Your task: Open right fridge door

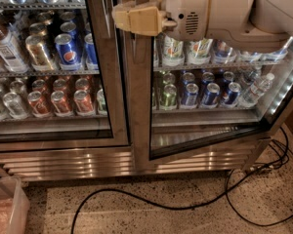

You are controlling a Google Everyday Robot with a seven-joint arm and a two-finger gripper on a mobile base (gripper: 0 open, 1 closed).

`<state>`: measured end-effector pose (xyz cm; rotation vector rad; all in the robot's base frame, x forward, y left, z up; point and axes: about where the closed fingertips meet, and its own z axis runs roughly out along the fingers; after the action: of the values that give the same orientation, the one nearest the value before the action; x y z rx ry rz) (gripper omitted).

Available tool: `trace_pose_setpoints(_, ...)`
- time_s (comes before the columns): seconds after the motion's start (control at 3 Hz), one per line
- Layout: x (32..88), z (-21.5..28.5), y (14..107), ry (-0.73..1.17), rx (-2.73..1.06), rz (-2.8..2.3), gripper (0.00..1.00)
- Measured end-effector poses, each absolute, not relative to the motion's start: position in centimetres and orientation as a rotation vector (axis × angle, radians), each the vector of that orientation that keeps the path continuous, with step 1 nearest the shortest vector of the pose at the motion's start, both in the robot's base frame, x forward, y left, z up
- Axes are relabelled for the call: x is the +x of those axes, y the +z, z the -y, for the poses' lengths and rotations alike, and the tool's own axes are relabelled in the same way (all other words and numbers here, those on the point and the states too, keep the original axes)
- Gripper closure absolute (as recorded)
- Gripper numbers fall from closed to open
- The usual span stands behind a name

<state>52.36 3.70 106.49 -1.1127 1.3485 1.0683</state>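
Observation:
The fridge (63,162) fills the view, its steel grille running along the base. The right fridge door (139,106), glass in a brushed steel frame, stands slightly ajar. Its bottom edge angles out from the cabinet toward the lower left. Cans and a water bottle (256,89) sit on the shelves behind it. My gripper (118,17), beige, reaches in from the upper right on a cream arm (219,13). It sits at the top of the door's left upright, by the seam between the two doors.
The left door (112,82) is shut, with Pepsi (67,52) and red cans behind its glass. A black cable (185,206) loops over the speckled floor in front of the fridge. A clear plastic bin (7,206) stands at the lower left corner.

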Motion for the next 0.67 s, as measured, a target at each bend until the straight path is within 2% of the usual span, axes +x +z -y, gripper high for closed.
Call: trace_pose_setpoints(0.67,51.16,-3.26,106.67,1.06,-1.093,-1.373,1.0)
